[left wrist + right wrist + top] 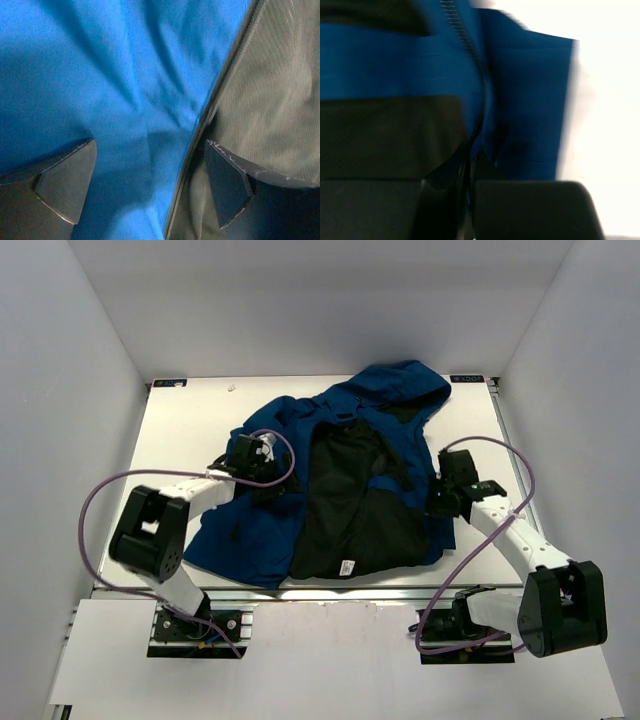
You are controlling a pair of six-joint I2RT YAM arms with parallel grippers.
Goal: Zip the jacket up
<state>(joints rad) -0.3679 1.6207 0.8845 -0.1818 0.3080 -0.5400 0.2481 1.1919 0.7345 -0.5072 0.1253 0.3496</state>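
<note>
Plainly, the zipping is all ahead of you: the jacket lies open mid-frame, dark lining showing. Your left gripper straddles one front edge, fingers apart; your right gripper looks pinched on the zipper edge.

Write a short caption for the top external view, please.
Unzipped blue jacket spread on the table, left hand over its front, right hand at its right edge.

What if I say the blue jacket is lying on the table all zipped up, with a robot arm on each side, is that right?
Not zipped up. The top external view shows the jacket lying open on the table, its dark lining showing, with the left arm and right arm on either side.
</note>
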